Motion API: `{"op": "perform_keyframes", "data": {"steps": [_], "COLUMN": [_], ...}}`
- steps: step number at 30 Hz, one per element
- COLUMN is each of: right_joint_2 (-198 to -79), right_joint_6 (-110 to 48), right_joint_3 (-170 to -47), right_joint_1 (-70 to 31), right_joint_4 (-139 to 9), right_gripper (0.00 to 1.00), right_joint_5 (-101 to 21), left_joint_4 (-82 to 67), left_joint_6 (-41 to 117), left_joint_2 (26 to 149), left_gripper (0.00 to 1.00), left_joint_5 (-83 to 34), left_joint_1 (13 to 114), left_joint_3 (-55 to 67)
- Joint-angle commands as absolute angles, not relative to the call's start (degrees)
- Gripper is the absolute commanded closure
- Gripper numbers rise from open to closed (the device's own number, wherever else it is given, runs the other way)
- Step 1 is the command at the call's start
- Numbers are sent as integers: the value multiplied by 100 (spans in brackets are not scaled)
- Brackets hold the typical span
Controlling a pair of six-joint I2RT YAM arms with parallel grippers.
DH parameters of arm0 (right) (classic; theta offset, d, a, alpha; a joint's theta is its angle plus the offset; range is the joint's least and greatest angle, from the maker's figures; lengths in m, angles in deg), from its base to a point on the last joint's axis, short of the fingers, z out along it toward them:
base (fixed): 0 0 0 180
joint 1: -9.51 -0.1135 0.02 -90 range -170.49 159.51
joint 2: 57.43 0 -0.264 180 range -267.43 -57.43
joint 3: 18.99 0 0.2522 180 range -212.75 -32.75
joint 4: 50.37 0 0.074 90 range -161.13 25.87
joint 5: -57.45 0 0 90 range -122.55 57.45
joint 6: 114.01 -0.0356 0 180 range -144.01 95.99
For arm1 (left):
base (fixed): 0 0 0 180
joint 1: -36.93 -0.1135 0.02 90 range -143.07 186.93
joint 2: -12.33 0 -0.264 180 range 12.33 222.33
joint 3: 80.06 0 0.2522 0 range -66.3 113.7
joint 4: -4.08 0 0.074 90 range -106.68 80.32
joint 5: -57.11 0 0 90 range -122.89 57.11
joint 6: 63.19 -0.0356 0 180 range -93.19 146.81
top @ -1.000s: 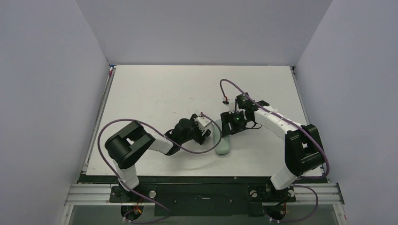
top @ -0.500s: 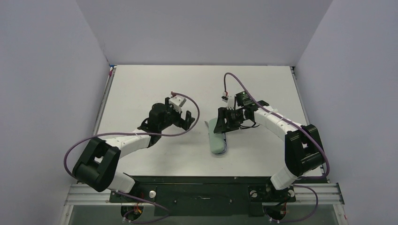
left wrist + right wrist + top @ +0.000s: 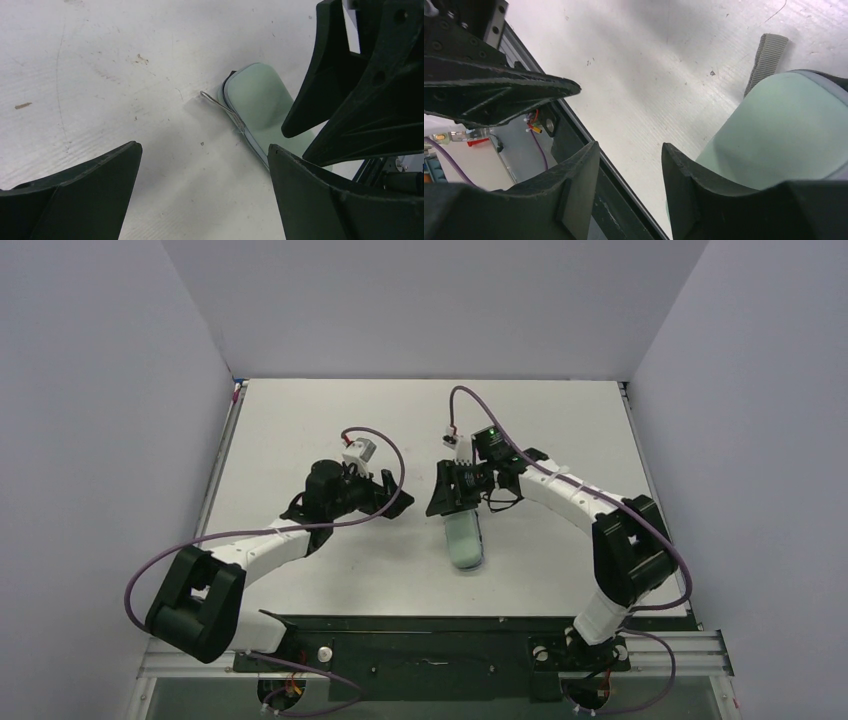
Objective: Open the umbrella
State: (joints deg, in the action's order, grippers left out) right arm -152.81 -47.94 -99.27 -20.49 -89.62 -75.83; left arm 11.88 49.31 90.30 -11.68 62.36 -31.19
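The umbrella is packed as a pale-green oblong capsule [image 3: 465,540] lying on the white table [image 3: 330,430]. It also shows in the left wrist view [image 3: 257,97], with a thin metal zipper pull [image 3: 212,100], and in the right wrist view [image 3: 784,130], with a grey strap loop [image 3: 766,55]. My left gripper [image 3: 398,502] [image 3: 204,146] is open and empty, just left of the capsule. My right gripper [image 3: 445,498] [image 3: 630,146] is partly open over the capsule's far end, with the capsule outside its right finger [image 3: 694,175]. No canopy, shaft or handle shows.
Grey walls close in the table on three sides. A black rail [image 3: 430,625] runs along the near edge by the arm bases. Purple cables [image 3: 160,565] loop from both arms. The right gripper's fingers [image 3: 350,75] stand close beside the left gripper.
My left arm swung out to the left, away from the capsule, and now points at it from the left. My right gripper moved left. The capsule slid left and turned.
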Motion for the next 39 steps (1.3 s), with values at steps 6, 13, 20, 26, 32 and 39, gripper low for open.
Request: {"op": "perform_keyframes", "data": {"steps": [6, 13, 20, 26, 32, 39], "right_joint_2": [-14086, -13772, -14240, -14946, -15560, -15954], "right_joint_6": [-5274, -5122, -5174, -5087, -5133, -5058], "right_joint_3": [-9444, -8278, -8135, -8231, -8562, -8710], "right_joint_1": [-859, -34, -290, -631, -973, -977], "right_joint_4": [-8869, -9024, -8136, -7916, -7956, -8262], "right_gripper": [62, 70, 71, 72, 73, 77], "right_joint_5": [-6853, -6025, -6205, -6337, -6281, -5933], "left_joint_4": [431, -884, -1421, -1797, -2066, -1974], "left_joint_6": [5149, 4494, 4081, 3951, 3964, 4055], "left_joint_2": [9007, 10206, 11160, 11749, 11810, 11105], "left_gripper": [3, 3, 3, 3, 3, 3], "left_joint_5": [-2514, -4443, -5295, -5717, -5970, -5744], "left_joint_1": [7337, 8744, 9462, 9729, 9624, 9402], "left_joint_3": [-2496, -883, 7, 424, 521, 61]}}
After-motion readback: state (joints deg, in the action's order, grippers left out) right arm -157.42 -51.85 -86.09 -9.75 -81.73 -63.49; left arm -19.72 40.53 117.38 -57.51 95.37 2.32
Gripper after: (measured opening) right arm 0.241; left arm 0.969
